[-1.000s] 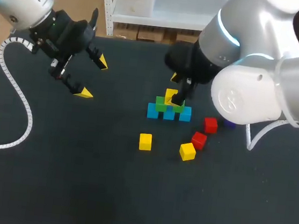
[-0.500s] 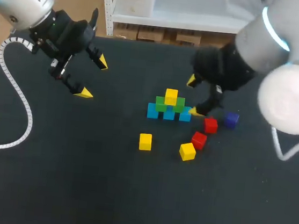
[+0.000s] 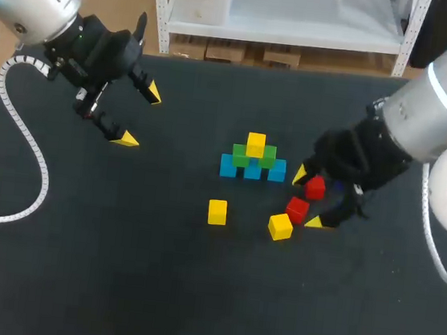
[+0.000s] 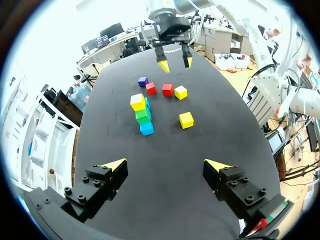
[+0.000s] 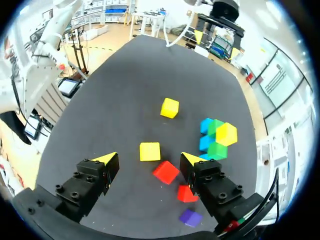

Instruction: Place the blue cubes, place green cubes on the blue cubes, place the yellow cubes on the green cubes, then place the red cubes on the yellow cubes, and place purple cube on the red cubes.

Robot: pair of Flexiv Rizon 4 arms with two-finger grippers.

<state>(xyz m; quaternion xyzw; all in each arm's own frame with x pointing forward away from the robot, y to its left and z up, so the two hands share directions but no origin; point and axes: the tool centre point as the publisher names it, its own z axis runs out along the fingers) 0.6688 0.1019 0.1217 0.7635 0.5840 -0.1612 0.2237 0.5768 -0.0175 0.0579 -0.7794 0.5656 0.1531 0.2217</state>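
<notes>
Stack (image 3: 254, 159) of blue, green and one yellow cube sat mid-desk (image 3: 155, 273); my right jaws hung spread above a red cube (image 3: 297, 209), left jaws spread, well apart.

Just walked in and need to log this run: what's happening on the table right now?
It's partway through stacking: blue cubes at the base, green cubes on them, one yellow cube on top. The right gripper hangs open above the red cubes, holding nothing. Two loose yellow cubes and the purple cube lie nearby. The left gripper is open and empty, off to the side.
</notes>
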